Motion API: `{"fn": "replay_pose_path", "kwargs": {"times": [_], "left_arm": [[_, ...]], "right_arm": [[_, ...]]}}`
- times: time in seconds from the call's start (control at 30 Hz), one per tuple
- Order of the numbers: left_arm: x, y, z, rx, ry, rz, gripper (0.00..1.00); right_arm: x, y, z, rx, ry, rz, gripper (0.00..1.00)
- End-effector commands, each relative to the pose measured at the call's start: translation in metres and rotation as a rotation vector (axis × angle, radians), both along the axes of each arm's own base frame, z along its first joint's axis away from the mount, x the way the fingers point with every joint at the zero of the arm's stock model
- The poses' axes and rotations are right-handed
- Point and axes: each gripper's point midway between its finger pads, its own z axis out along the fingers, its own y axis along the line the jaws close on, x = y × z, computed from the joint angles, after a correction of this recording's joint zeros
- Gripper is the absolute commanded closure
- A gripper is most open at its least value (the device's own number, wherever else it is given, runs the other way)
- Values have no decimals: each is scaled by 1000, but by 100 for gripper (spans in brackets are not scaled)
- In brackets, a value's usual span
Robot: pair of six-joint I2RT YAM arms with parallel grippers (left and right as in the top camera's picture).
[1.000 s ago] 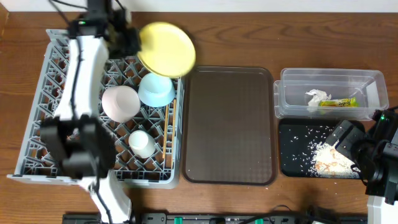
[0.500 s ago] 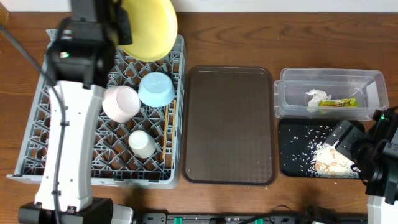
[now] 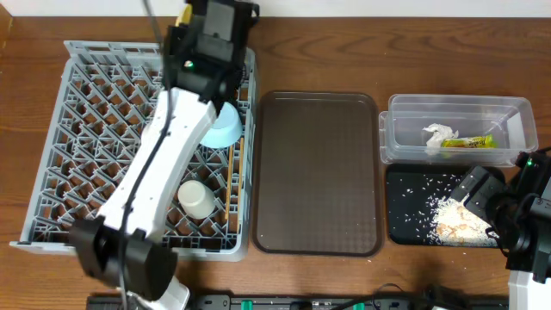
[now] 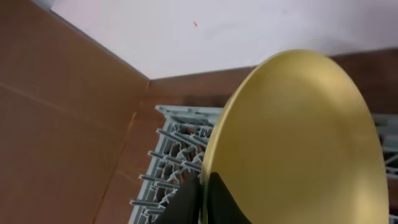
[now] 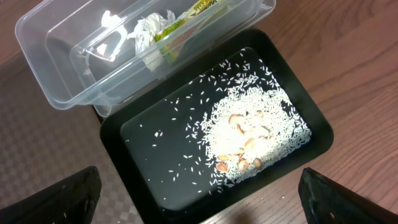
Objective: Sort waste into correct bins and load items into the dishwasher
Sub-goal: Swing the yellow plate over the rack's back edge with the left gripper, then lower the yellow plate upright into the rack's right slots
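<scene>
My left gripper (image 4: 202,198) is shut on the rim of the round yellow plate (image 4: 298,137) and holds it on edge over the far side of the grey dish rack (image 4: 177,155). From overhead the left arm (image 3: 207,34) hides nearly all of the plate and all of the pink bowl. In the rack (image 3: 60,129) I see the light blue bowl (image 3: 227,129), the white cup (image 3: 196,198) and a chopstick (image 3: 239,155). My right gripper (image 5: 205,208) is open and empty over the black tray (image 5: 149,143) of rice (image 5: 255,127).
The clear tub (image 3: 392,108) at the back right holds the napkin (image 3: 437,135) and the yellow-green wrapper (image 3: 469,143). The black tray (image 3: 405,198) lies in front of it. A brown serving tray (image 3: 317,172) lies between the rack and the bins.
My left arm has swung right along the rack's far edge while turning the plate on edge. The arm now covers the pink bowl. The right arm has not moved.
</scene>
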Motion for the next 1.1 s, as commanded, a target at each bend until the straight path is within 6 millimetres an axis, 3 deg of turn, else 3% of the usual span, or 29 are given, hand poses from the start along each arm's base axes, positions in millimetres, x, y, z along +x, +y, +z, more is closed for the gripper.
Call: {"fn": "replay_pose_path", "kwargs": {"times": [0.0, 0.27, 0.4, 0.57, 0.8, 1.07], "left_arm": [[8, 6, -10, 62, -3, 53, 93], [19, -18, -30, 88, 4, -8, 93], [20, -34, -50, 106, 27, -47, 93], [23, -38, -62, 141, 50, -63, 92], [29, -30, -39, 265, 12, -39, 93], [32, -29, -29, 310, 3, -40, 92]], "right_arm": [[0, -2, 5, -6, -14, -12, 1], [0, -2, 5, -6, -14, -12, 1], [0, -2, 5, -6, -14, -12, 1], [0, -2, 5, -6, -14, -12, 1], [0, -2, 5, -6, -14, -12, 1], [0, -2, 5, -6, -14, -12, 1]]}}
